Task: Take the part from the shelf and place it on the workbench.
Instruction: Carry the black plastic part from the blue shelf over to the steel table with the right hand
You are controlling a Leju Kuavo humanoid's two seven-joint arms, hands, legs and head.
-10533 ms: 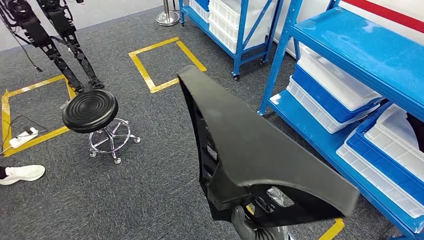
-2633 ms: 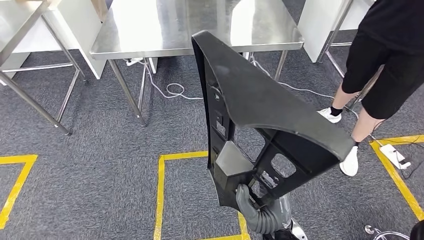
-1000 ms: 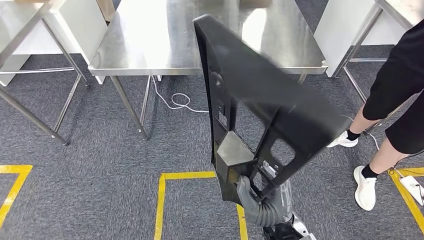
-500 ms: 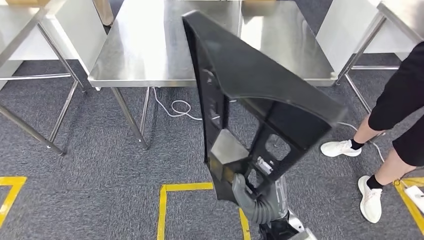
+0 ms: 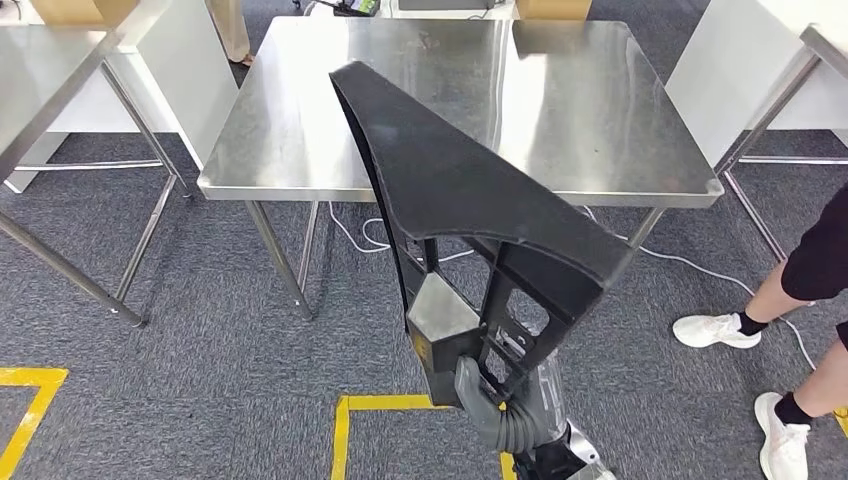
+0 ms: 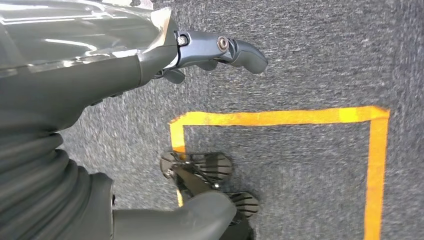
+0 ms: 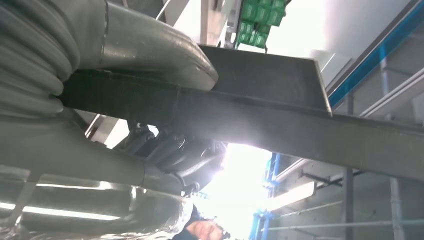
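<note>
Large black part (image 5: pixel 470 190) gripped at its lower end by the right hand (image 5: pixel 480 385), held upright before the steel workbench (image 5: pixel 290 110), left hand (image 6: pixel 150 55) holding nothing, fingers open, no writing readable.

Matt black plastic part (image 5: pixel 470 200), glossy brushed-steel workbench (image 5: pixel 290 120) — rough grey carpet (image 5: pixel 180 400), yellow tape (image 5: pixel 390 402)
</note>
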